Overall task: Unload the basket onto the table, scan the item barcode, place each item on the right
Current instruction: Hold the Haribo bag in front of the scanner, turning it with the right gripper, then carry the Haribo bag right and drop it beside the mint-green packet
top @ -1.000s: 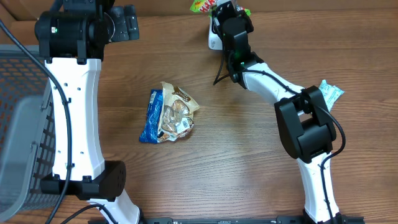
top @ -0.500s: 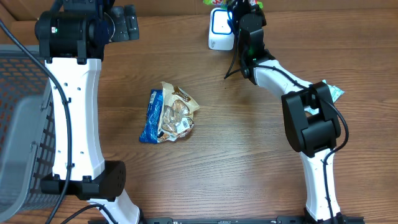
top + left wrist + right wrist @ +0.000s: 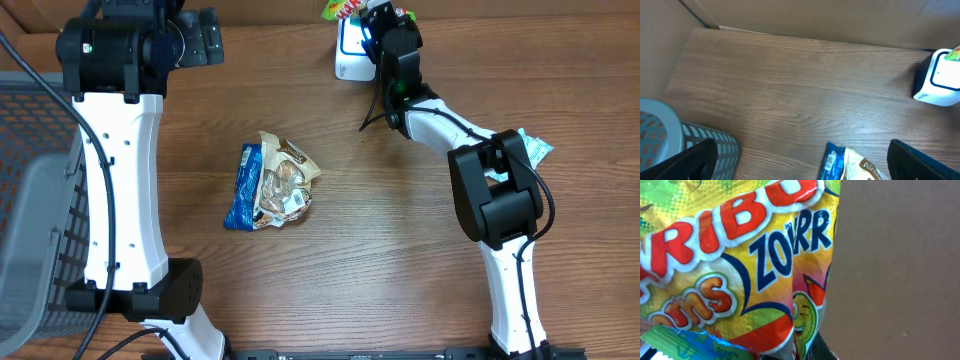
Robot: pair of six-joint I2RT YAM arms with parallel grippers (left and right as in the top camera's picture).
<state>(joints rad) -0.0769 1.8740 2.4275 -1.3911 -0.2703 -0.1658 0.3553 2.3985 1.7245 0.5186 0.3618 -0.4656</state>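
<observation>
Right gripper point(image 3: 384, 24) clamped on glossy yellow-green-red Haribo sweet bag point(image 3: 341, 8), held at far table edge, just behind small white box scanner with blue light point(image 3: 352, 58). Since a second ago: arm swings off scanner, uncovering its face, then brings bag back leftward over it. Likely hunting angle for barcode; barcode itself not visible. Left gripper point(image 3: 802, 150) spread wide, empty, well apart. Brown wall point(image 3: 900, 270) close behind bag. Bare wood table point(image 3: 380, 260) open in front, toward crumpled blue-tan snack packet point(image 3: 270, 182).
</observation>
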